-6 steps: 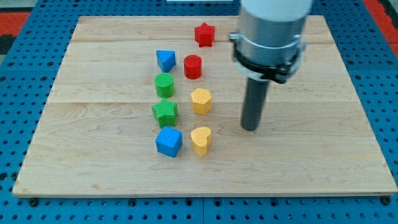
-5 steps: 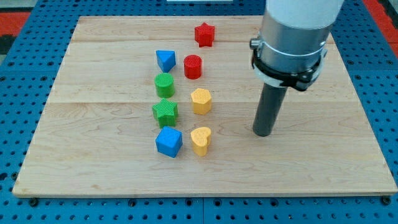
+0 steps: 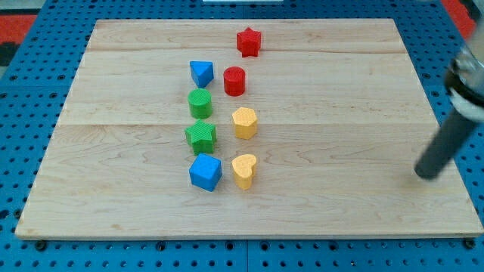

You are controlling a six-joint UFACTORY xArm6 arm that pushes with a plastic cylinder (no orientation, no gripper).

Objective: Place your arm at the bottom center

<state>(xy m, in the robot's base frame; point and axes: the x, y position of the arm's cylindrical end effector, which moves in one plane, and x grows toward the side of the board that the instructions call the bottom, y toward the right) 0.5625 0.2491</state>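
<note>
My tip (image 3: pixel 429 174) sweeps over the wooden board (image 3: pixel 113 204) near its right edge, far to the right of all the blocks. The rod looks blurred. The blocks stand in two columns left of centre: a red star (image 3: pixel 248 41), a red cylinder (image 3: pixel 234 81), a yellow hexagon-like block (image 3: pixel 244 122) and a yellow heart (image 3: pixel 244 171); beside them a blue triangular block (image 3: pixel 201 73), a green cylinder (image 3: pixel 200 103), a green star-like block (image 3: pixel 201 137) and a blue cube (image 3: pixel 205 172). My tip touches none of them.
A blue pegboard (image 3: pixel 30 91) surrounds the board on all sides.
My tip has swept fast to the view's right and slightly down, from the board's middle right to near its right edge. No block has moved.
</note>
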